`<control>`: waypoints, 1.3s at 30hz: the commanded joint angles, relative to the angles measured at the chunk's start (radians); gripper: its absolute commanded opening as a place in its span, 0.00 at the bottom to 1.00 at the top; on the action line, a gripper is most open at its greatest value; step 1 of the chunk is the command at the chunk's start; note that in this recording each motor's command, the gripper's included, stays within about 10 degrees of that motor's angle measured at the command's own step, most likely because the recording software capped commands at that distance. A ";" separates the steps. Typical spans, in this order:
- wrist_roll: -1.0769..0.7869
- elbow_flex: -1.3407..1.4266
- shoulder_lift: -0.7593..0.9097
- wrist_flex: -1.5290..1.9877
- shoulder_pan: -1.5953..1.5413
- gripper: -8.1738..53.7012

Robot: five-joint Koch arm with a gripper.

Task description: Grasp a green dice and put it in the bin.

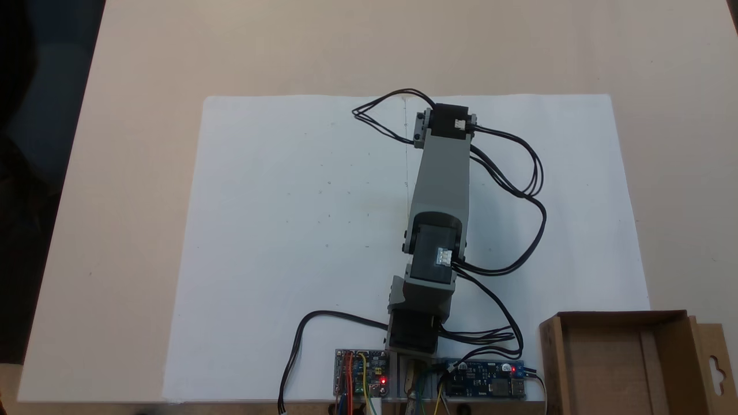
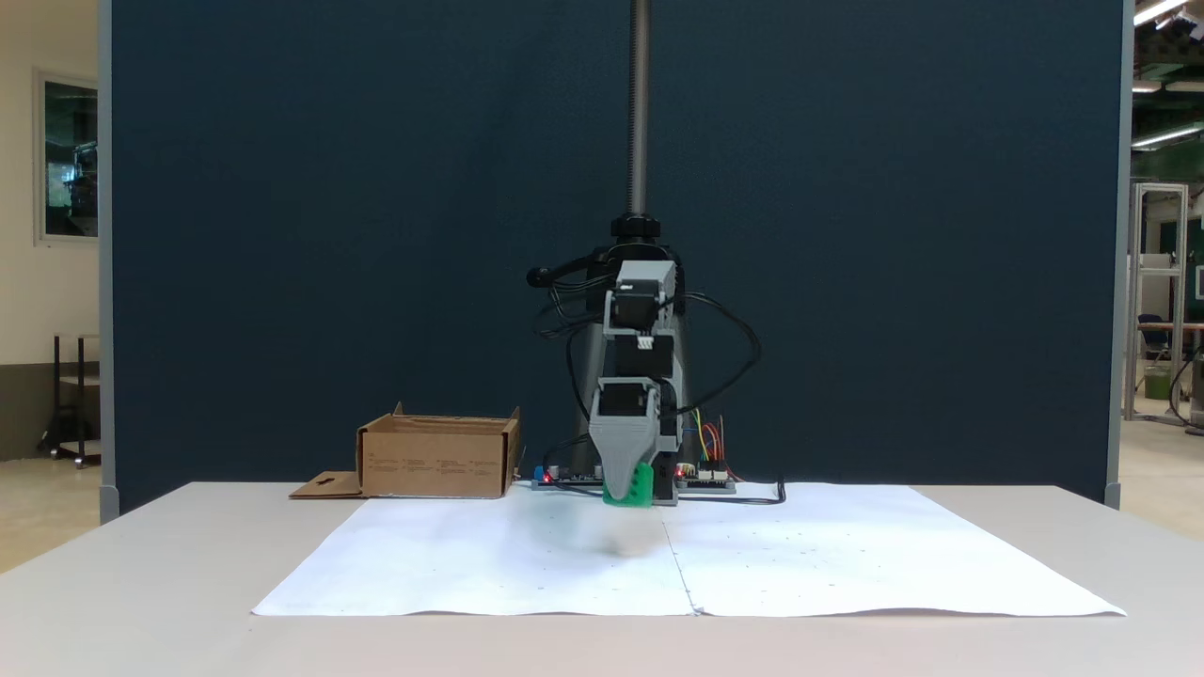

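The green dice [image 2: 634, 488] hangs in the air above the white paper, clamped at the tip of my gripper [image 2: 628, 489], which points down at a slight tilt. The grey jaw covers the cube's upper left part, and a faint shadow lies on the paper below. In the fixed view from above, the grey arm [image 1: 438, 190] reaches away from its base over the middle of the paper. The bin [image 2: 437, 461] is a brown cardboard box standing left of the arm's base; seen from above, the bin [image 1: 552, 363] sits at the lower right with its hang-hole flap out to the right.
White paper [image 1: 300, 230] covers the middle of the beige table [image 1: 115, 173]. Circuit boards [image 1: 362, 373] with lit red LEDs sit by the arm's base, and black cables [image 1: 519, 184] loop to the arm's right. A dark blue partition [image 2: 282, 235] stands behind.
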 commanded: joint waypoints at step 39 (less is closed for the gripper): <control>0.072 -0.052 0.439 -0.107 0.801 0.34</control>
